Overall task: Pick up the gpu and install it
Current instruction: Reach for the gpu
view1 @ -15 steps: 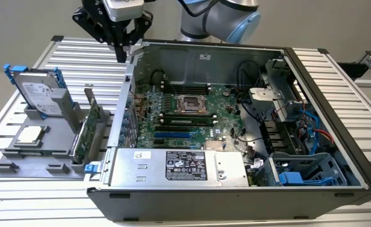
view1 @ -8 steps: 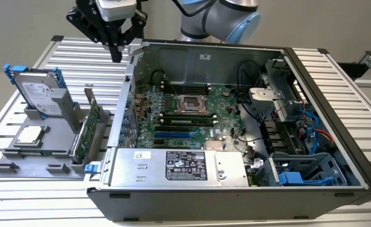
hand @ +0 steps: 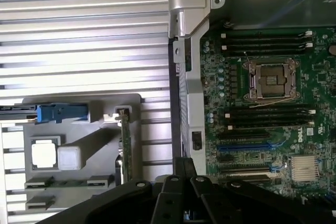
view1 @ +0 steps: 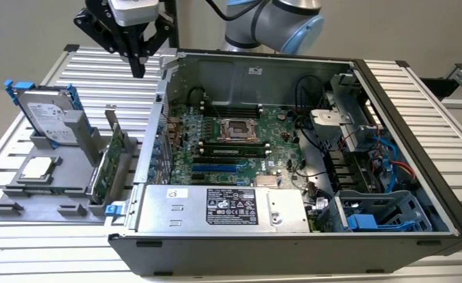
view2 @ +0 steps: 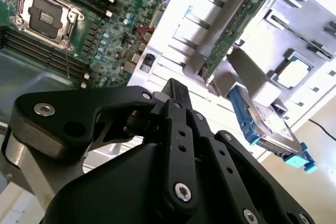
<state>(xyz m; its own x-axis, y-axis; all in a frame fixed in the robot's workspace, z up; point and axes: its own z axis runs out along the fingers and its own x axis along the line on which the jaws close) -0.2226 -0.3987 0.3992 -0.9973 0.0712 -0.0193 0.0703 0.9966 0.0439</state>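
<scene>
Slatted table (view1: 82,68), one gpu (view1: 109,165) (upright), one pincer (view1: 139,71)

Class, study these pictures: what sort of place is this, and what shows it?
Probably a robotics lab bench for computer assembly: a robot arm by an open computer case on a slatted metal table, with the gpu and a hard drive standing in a grey holder beside it.
</scene>
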